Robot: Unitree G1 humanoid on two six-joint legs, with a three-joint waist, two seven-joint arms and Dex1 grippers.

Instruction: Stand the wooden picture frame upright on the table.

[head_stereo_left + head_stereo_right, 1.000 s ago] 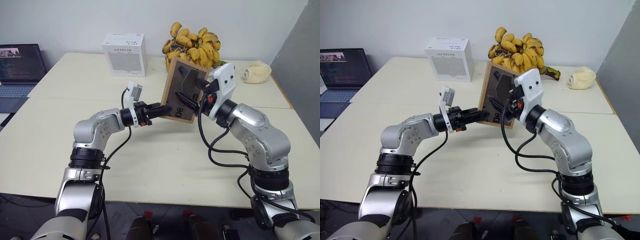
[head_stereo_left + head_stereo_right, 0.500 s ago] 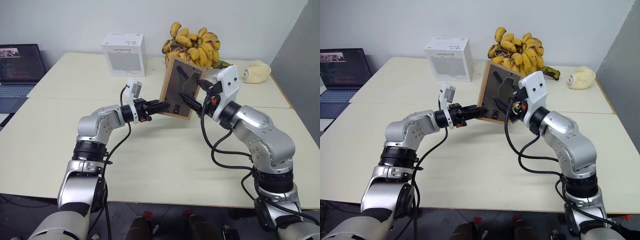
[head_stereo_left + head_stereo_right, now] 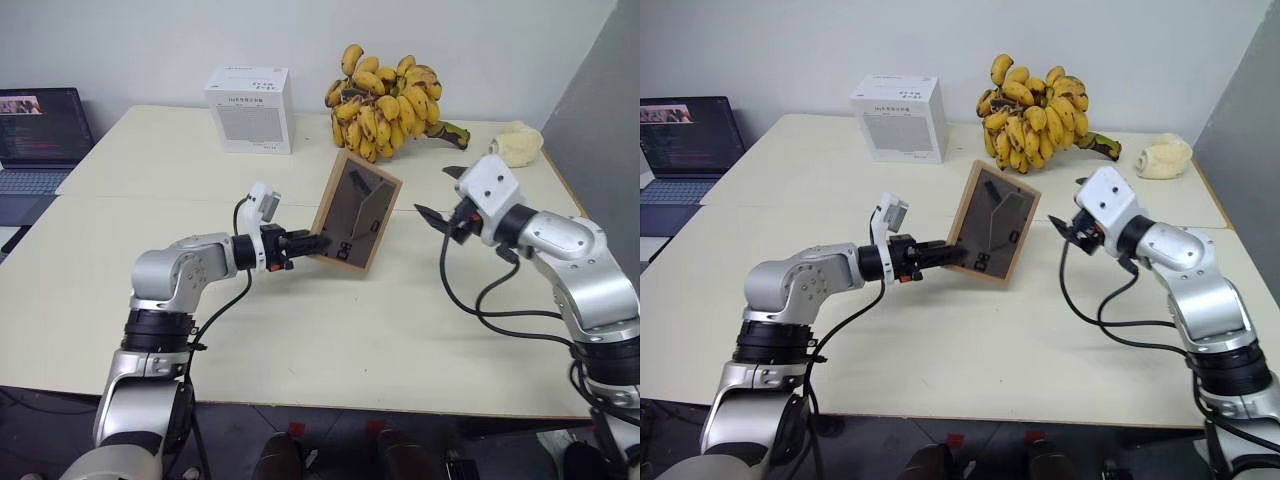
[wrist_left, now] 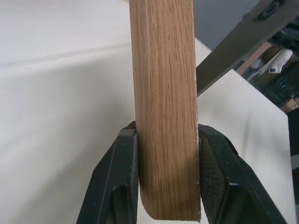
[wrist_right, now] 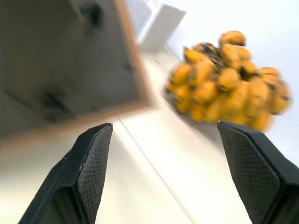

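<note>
my left gripper (image 3: 312, 245) is clamped on the frame (image 3: 356, 211), one finger on each face of the wooden edge near a lower corner, the wood filling the gap between the pads. my right gripper (image 3: 437, 200) is partly open, holding nothing, off to the frame's right and apart from it.

the frame is held above the table (image 3: 330, 330) in front of the bananas (image 3: 385, 98), its grey back toward me, the top leaning away to the right. its bottom edge looks to be well above the tabletop; it bears no weight yet. the stand on the back seems folded out a little, but i can't read how far.

to do this well, i judge the point is to let the frame find its own balance before i let go. i'd lower the corner until the whole bottom edge sits flat, then tilt it back so the stand's foot meets the table on my side of the frame. release should be slow, the pads parting evenly, since a drag on one face would twist it over. the right gripper is best kept near the frame's right edge, ready to catch a tip. the smooth top may let the foot slide.
</note>
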